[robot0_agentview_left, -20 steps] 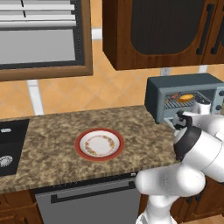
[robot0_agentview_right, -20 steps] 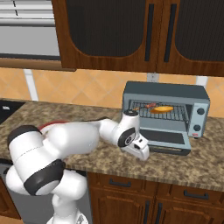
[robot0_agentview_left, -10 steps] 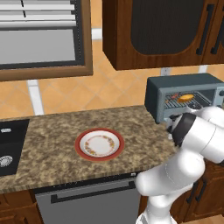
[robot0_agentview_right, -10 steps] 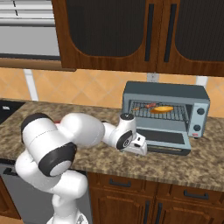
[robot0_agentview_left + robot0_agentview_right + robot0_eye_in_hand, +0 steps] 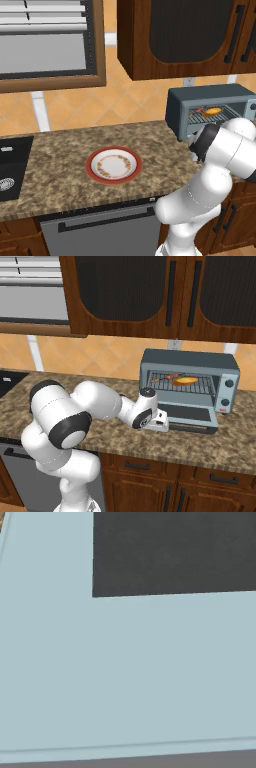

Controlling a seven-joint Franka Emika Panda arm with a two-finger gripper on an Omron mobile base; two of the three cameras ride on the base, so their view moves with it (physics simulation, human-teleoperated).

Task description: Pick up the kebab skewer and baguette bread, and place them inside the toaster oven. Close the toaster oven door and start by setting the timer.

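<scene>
1. The toaster oven [image 5: 189, 385] stands on the granite desk [image 5: 210, 443] against the tiled wall, under dark wooden cupboards [image 5: 150, 293].
2. The toaster oven door [image 5: 192, 417] is folded down flat in front of the oven, its dark window facing up.
3. The baguette bread [image 5: 185, 381] lies on the wire rack inside the oven, near the middle of the opening; in the left base view it shows as an orange piece [image 5: 213, 112] on the rack.
4. The kebab skewer [image 5: 167, 377] lies on the same rack, just left of the bread and close beside it; whether the two touch cannot be told.
5. Two round knobs [image 5: 229, 383] sit on the control strip at the oven's right side.
6. The gripper [image 5: 162, 424] is low over the desk at the left front corner of the lowered door, right next to it; its fingers are hard to make out in the base views, and the jaws stand wide apart with nothing between them.
7. In the hand view the door's pale blue-grey panel [image 5: 125, 672] is very close, with a corner of its dark window [image 5: 175, 552] above.
8. A red-rimmed plate [image 5: 113, 165] rests on the desk well to the left of the oven, with a black sink [image 5: 12, 167] beyond it.
</scene>
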